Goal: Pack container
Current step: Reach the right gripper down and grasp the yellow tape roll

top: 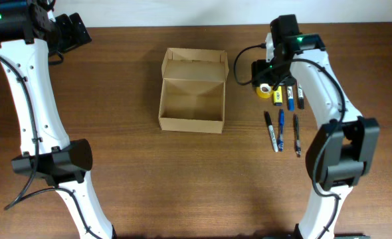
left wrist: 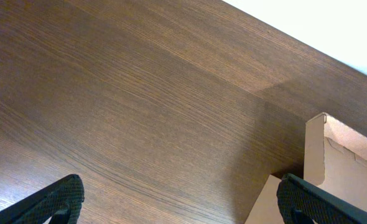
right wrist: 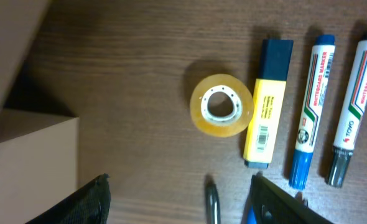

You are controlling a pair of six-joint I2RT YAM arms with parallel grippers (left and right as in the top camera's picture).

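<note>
**Soft, Even Light**

Bright diffuse light is falling evenly on the counter (top: 116,79). The cardboard box (left wrist: 345,155) is casting a soft shadow, the background beyond is blowing out white, and the tape roll (right wrist: 221,104) is showing sharp.

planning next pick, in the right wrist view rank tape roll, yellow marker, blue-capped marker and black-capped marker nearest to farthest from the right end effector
1. tape roll, ahead of the right end effector
2. yellow marker, right of it
3. blue-capped marker, further right
4. black-capped marker, far right
</note>
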